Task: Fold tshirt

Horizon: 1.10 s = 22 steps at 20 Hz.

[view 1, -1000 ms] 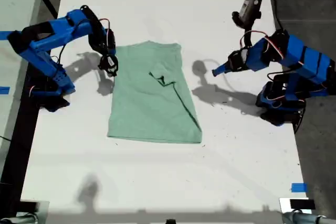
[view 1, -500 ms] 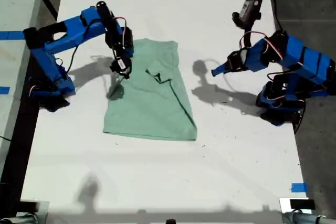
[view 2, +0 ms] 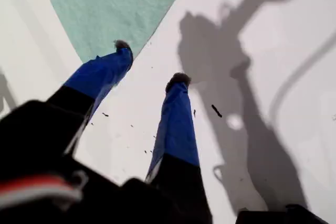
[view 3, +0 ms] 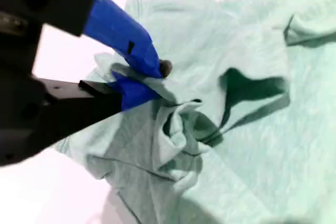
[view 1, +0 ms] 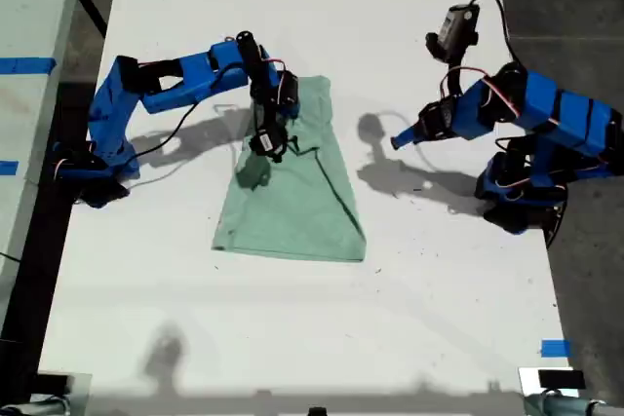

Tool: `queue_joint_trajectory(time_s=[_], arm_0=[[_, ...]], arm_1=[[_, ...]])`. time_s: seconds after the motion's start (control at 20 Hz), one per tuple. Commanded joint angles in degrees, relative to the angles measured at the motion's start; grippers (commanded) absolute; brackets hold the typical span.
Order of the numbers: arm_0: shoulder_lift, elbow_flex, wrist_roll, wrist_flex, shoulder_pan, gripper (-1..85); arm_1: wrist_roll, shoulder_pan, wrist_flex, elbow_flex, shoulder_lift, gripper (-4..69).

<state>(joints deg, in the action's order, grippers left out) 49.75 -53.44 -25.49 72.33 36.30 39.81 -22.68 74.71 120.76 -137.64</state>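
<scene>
The pale mint-green tshirt lies partly folded in the middle of the white table. My second gripper is over the shirt's upper part, reaching in from the exterior view's left. In the second wrist view, this gripper is shut on a bunched fold of the tshirt, lifted off the layer below. My first gripper hangs over bare table to the exterior view's right of the shirt. Its fingers are open and hold nothing, with a corner of the tshirt just beyond them.
Blue tape marks the table near the exterior view's lower right. Dark floor borders the table on that side. A second pale surface with blue tape stands at the exterior view's left. Both arm bases sit at the table's sides.
My second gripper has travelled toward the exterior view's right, pulling the shirt's side over the body of the shirt, which now looks narrower. My first arm has barely moved.
</scene>
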Motion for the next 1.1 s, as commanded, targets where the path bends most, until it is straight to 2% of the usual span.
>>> queue_joint_trajectory(time_s=[0.0, 0.2, 0.35, 0.5, 0.7, 0.9, 1.05], arm_0=[[1.14, 3.34, -1.14, -3.6, -1.93, 21.6], [8.26, 2.46, 0.7, 8.7, -0.35, 28.9], [20.83, -2.9, 0.7, 15.73, -1.58, 27.9], [34.37, -11.43, 2.2, 18.9, -4.66, 26.3], [51.59, -32.34, 8.7, 17.14, -11.43, 25.3], [67.32, -53.09, 19.95, 15.03, -19.25, 25.6], [73.74, -58.45, 27.77, 15.03, -25.75, 25.3]], arm_1=[[-0.79, 0.7, -2.46, -0.26, -0.97, 17.9], [-1.58, 1.05, -2.72, 1.85, -0.97, 17.7], [-2.37, 2.46, -2.29, 2.29, -0.97, 18.1], [-3.08, 5.1, -1.23, 0.44, -0.88, 19.1], [-3.52, 10.37, -0.62, -4.92, 2.9, 21.5], [-5.1, 15.21, 1.49, -13.18, 12.22, 20.8], [-7.56, 18.28, 2.2, -17.31, 18.81, 27.5]])
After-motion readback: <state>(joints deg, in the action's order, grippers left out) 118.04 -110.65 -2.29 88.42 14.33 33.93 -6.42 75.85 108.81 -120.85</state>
